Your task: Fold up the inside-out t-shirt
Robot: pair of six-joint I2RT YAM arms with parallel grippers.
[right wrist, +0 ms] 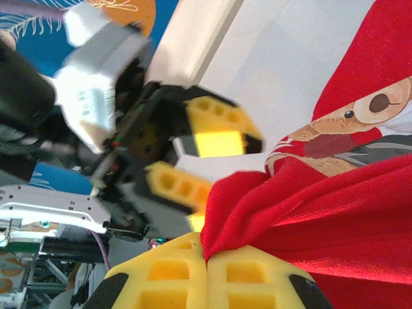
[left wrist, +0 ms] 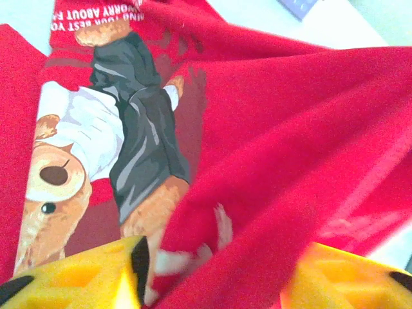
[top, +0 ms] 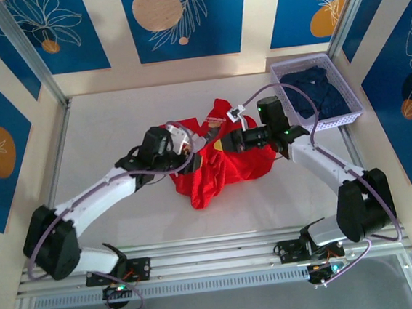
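Note:
The inside-out t-shirt [top: 226, 171] is a bright red bunch in the middle of the table, lifted between both arms. Its bear print [left wrist: 64, 174] with white lettering faces the left wrist camera and also shows in the right wrist view [right wrist: 360, 116]. My right gripper [right wrist: 207, 257] is shut on a pinched fold of the red cloth [right wrist: 335, 212]; from above it sits over the bunch's middle. My left gripper [left wrist: 215, 270] stands open, its yellow fingers [left wrist: 77, 277] apart with a red fold lying across the gap. From above it is just left of the right one [top: 189, 150].
A lavender basket [top: 346, 90] at the back right holds dark navy clothing [top: 316, 89]. White table surface [top: 115, 119] lies around the shirt. Metal frame posts stand at the back corners and a rail [top: 216, 259] runs along the near edge.

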